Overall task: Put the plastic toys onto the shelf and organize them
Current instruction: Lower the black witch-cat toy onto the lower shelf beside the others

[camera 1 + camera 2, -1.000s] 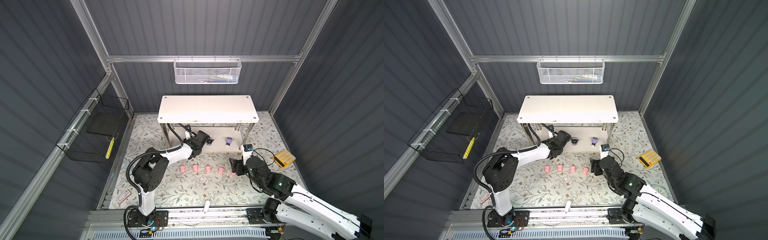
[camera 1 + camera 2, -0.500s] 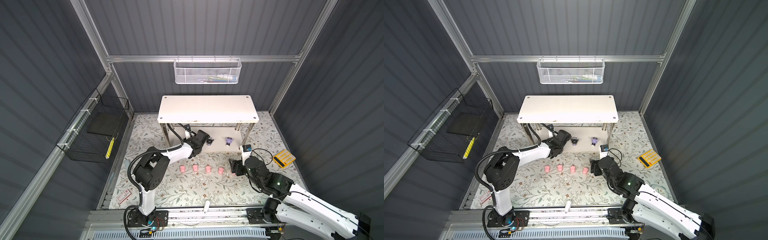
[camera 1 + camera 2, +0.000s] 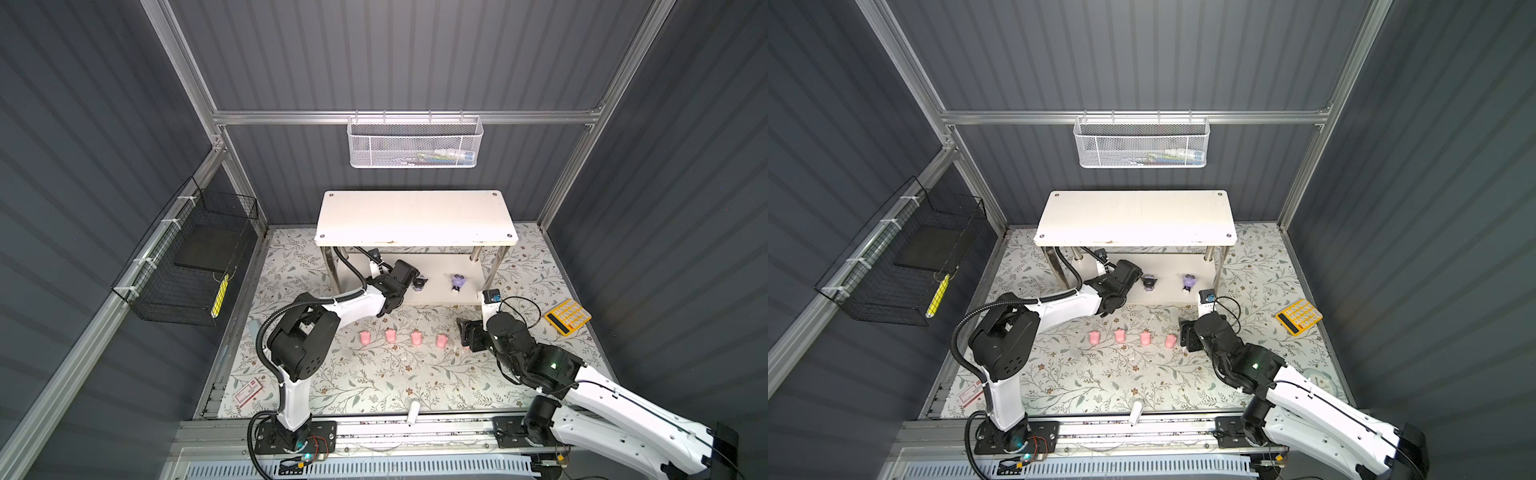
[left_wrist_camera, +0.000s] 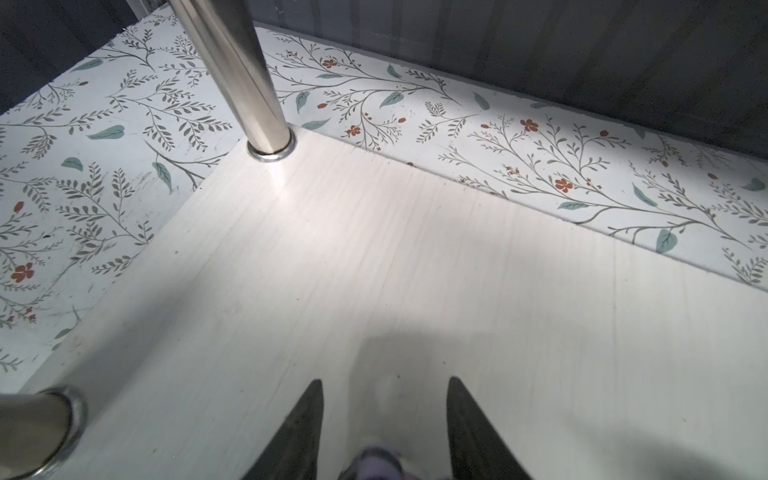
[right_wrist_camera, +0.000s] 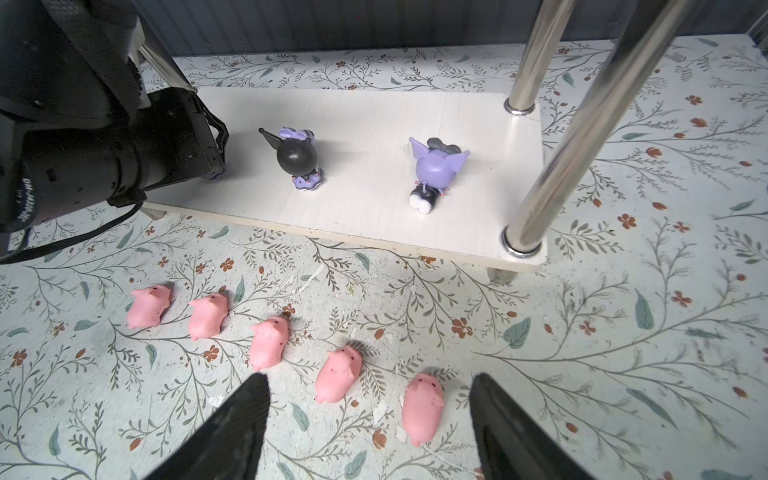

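Observation:
The white shelf (image 3: 415, 216) (image 3: 1133, 216) stands at the back. My left gripper (image 4: 384, 382) (image 3: 405, 272) reaches over its lower board (image 4: 415, 270). Its jaws are open, with a purple toy (image 4: 376, 463) between them and a gap on each side. A black-headed toy (image 5: 297, 160) (image 3: 419, 284) and a lilac-headed toy (image 5: 434, 166) (image 3: 458, 282) stand further right on that board. Several pink pigs (image 5: 270, 340) (image 3: 416, 338) lie in a row on the mat in front. My right gripper (image 5: 370, 378) (image 3: 1185, 336) hangs open over the row's right end, and one pig (image 5: 422, 409) lies on the mat below its fingers.
Shiny shelf posts (image 5: 573, 124) (image 4: 237, 75) stand near both grippers. A yellow calculator (image 3: 567, 316) lies at the right, a pale blue clock (image 3: 1318, 380) beside the right arm. A white mesh basket (image 3: 415, 143) and a black wire basket (image 3: 187, 266) hang on the walls.
Both arms stay almost where they were. The left gripper's jaws have spread apart around the purple toy.

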`<action>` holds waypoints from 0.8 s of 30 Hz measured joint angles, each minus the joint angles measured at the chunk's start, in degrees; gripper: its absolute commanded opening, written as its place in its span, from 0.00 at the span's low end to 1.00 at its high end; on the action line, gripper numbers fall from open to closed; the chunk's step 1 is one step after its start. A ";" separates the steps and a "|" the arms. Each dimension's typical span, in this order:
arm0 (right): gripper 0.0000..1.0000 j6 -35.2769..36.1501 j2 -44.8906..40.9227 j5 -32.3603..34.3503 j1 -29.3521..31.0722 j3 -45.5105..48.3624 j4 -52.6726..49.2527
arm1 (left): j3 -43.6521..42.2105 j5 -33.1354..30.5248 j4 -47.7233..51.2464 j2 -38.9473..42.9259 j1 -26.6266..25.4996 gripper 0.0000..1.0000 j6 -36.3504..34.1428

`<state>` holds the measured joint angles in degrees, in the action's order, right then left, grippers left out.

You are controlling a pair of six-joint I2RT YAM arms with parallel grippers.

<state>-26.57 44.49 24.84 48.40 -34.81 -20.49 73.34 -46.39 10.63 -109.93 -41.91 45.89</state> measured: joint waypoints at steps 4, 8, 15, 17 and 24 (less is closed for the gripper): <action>0.77 0.00 0.39 -0.02 -0.04 0.00 0.44 | 0.00 0.00 0.00 0.00 0.00 0.54 0.11; 0.78 0.00 0.85 -0.20 -0.04 0.00 0.76 | -0.07 -0.02 0.00 0.02 0.00 0.57 0.24; 0.78 -0.02 1.01 -0.50 -0.04 0.04 0.92 | -2.10 0.00 -0.35 0.28 0.00 0.63 0.39; 0.78 -0.02 1.03 -0.66 -0.04 0.09 1.16 | -3.04 0.02 -0.48 0.85 0.02 0.64 0.37; 0.78 -0.04 1.66 -1.05 -0.04 0.09 1.46 | -6.16 0.33 -1.36 5.66 0.00 0.67 0.15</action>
<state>-26.61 46.15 23.79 48.36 -34.72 -19.03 67.18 -46.06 9.28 -104.27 -41.91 46.04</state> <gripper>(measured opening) 0.779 0.663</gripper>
